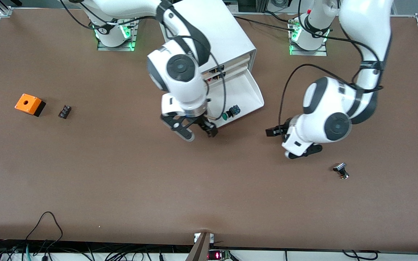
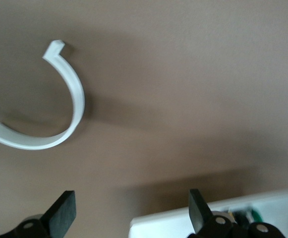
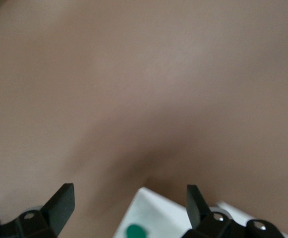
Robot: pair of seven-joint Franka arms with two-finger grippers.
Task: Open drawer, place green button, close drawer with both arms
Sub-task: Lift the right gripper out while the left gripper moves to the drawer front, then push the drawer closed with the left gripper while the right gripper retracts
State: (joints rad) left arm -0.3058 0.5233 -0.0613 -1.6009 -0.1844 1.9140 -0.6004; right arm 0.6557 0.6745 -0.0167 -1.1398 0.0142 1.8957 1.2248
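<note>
Closing is the step left, judged from the layout. The cabinet stands at the middle of the table's edge where the robot bases sit. The drawer stands pulled out toward the table's centre, the button lying in it near the front lip. The right gripper hangs released over that lip; the left gripper, also released and empty, hangs over the table near a white C-shaped piece toward the left arm's end. Risk: a skewed one-sided push may jam the drawer or jolt the button. Open table surrounds the front lip.
</note>
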